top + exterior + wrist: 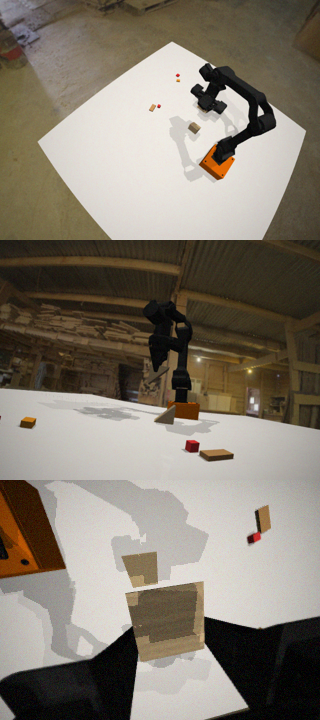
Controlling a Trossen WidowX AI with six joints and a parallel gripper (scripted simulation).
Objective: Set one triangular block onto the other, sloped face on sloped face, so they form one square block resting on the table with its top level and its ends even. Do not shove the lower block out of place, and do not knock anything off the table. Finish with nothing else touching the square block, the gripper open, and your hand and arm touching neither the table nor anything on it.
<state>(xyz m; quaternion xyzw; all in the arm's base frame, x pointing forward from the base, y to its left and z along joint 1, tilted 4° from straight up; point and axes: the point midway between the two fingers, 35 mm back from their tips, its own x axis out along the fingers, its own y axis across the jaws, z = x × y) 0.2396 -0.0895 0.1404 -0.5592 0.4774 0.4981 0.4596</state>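
A wooden triangular block [193,127] [168,416] [145,568] rests on the table, its sloped face rising toward the arm's base in the exterior view. My gripper [204,106] [156,370] [166,624] is shut on the other triangular block [158,373] [167,615]. In the exterior view the held block is well above the table, up and slightly left of the resting block, its sloped face downward. The two blocks are apart. The hand mostly hides the held block in the top view.
The orange arm base [215,166] [187,411] [42,540] stands near the resting block. A brown slab [152,107] [216,454] [264,519] lies beside a red cube [158,106] [192,446] [254,538]. Farther off are an orange block [178,80] [27,422] and another red cube [177,75].
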